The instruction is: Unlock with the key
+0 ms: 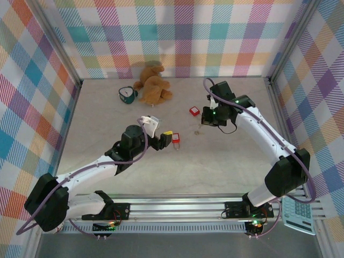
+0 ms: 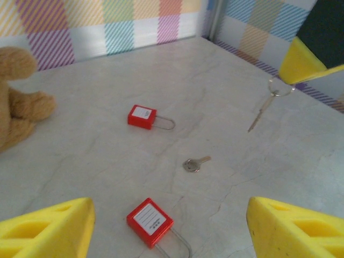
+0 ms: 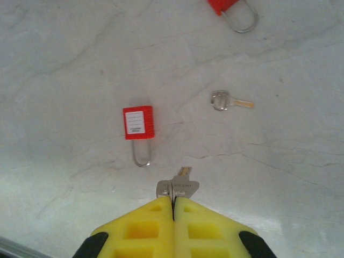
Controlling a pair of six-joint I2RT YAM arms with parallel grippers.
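Loose key (image 2: 194, 163) between near padlock (image 2: 150, 221), far padlock (image 2: 142, 116); held key (image 2: 260, 114) dangles upper right.

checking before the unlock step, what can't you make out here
right wrist: held key, partly hidden by fingers of right gripper
right wrist: top padlock, body cut off by upper edge
left wrist: nearest padlock, shackle cut off by bottom edge

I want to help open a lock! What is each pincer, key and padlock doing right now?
Left pincer: open, empty.
Right pincer: shut on the key.
Spare key: lying flat.
Near padlock: shackle closed.
Far padlock: shackle closed.
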